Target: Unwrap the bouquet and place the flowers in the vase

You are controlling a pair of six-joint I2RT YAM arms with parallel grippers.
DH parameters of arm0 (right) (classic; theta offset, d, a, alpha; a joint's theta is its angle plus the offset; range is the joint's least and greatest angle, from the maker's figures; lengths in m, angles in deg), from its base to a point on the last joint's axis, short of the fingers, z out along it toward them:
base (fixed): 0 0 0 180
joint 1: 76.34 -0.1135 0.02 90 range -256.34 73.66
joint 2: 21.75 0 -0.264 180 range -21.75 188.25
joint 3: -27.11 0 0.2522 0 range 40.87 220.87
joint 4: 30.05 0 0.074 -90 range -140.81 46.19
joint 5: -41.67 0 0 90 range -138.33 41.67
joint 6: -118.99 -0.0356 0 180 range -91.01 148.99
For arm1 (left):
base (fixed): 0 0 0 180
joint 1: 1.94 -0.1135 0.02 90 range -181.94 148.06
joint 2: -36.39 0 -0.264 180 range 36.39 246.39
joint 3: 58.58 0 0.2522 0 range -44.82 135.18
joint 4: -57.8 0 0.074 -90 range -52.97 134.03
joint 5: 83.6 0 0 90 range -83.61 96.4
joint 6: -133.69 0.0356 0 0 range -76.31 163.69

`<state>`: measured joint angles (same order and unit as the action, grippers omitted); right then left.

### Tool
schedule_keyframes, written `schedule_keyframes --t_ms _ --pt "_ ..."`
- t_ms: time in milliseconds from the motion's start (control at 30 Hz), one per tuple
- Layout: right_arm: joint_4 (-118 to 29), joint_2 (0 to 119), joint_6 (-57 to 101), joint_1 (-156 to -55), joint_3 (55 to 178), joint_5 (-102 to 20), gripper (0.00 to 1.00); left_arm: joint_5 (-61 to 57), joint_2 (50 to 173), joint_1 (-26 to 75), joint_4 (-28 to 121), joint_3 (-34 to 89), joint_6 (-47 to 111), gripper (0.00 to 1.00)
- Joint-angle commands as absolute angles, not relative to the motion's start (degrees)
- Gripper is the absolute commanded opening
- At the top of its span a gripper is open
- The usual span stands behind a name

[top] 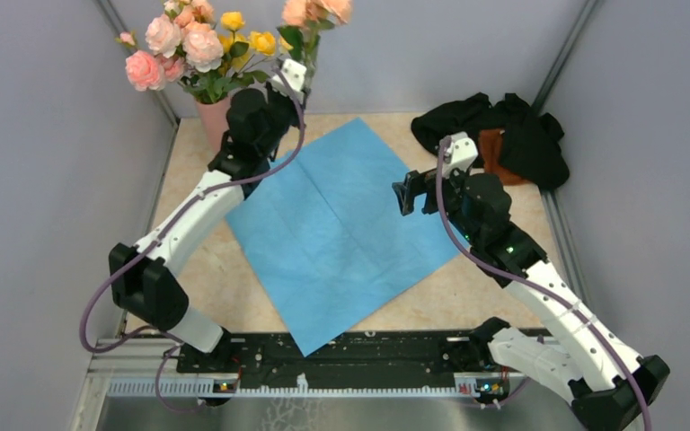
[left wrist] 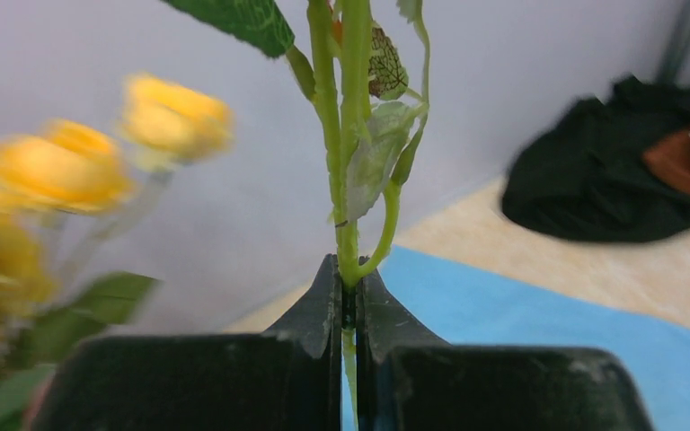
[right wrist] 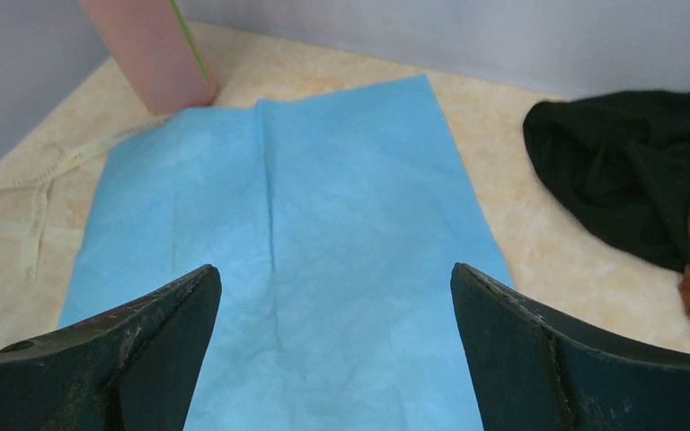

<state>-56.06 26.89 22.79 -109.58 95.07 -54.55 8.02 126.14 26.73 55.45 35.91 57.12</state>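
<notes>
The bouquet is undone: its blue wrapping paper (top: 341, 224) lies flat on the table. The salmon-pink vase (top: 214, 121) stands at the back left, and pink and yellow flowers (top: 189, 49) rise out of it. My left gripper (top: 304, 83) is up beside them, to the right of the vase. It is shut on a green stem (left wrist: 346, 135) with leaves and peach blooms (top: 319, 11) at its top. In the left wrist view the left gripper (left wrist: 349, 274) pinches that stem between its tips. My right gripper (right wrist: 335, 278) hangs wide open over the blue paper (right wrist: 323, 197), holding nothing.
A black and brown cloth heap (top: 503, 135) lies at the back right. A cream ribbon (right wrist: 36, 189) lies on the table left of the paper, near the vase (right wrist: 157, 49). Grey walls close in the left, back and right sides.
</notes>
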Motion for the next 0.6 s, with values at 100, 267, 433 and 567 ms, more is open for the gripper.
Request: schedule_keyframes --t_ms 100,267,433,567 --pt "-50.96 29.78 19.78 -109.54 92.65 -51.43 0.98 15.79 120.49 19.33 55.34 43.07 66.16 0.0" --pt "-50.63 30.54 19.58 -109.52 92.25 -51.01 0.98 17.27 119.21 12.75 59.68 42.8 64.07 0.0" --pt "-51.06 31.0 19.64 -109.54 92.45 -51.03 0.98 17.58 118.88 7.4 64.68 40.36 61.31 0.0" --pt "-51.54 31.02 19.76 -109.54 92.66 -50.91 0.98 16.54 120.91 4.63 64.45 42.07 60.24 0.0"
